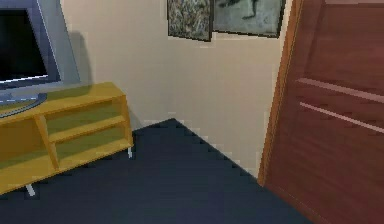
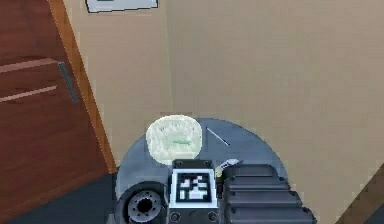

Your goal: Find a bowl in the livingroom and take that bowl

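A pale green-white bowl [image 2: 177, 138] sits on a round grey tabletop [image 2: 255, 140] in the arm side view, near the table's far left edge. The gripper's dark body [image 2: 190, 166] rises from the bottom edge just below the bowl, with a white marker square [image 2: 192, 190] on the gripper. The bowl rests on the table right at the gripper's far end, so I cannot tell whether the gripper holds anything or touches the bowl.
A thin pale stick-like item [image 2: 218, 136] lies right of the bowl. A brown wooden door [image 2: 40, 100] stands beside the table and appears again as the door [image 1: 335, 110] in the forward view. A yellow TV stand [image 1: 70, 130] with a TV [image 1: 30, 50] is at left, framed pictures [image 1: 225, 15] hang ahead, and the floor [image 1: 170, 180] is dark.
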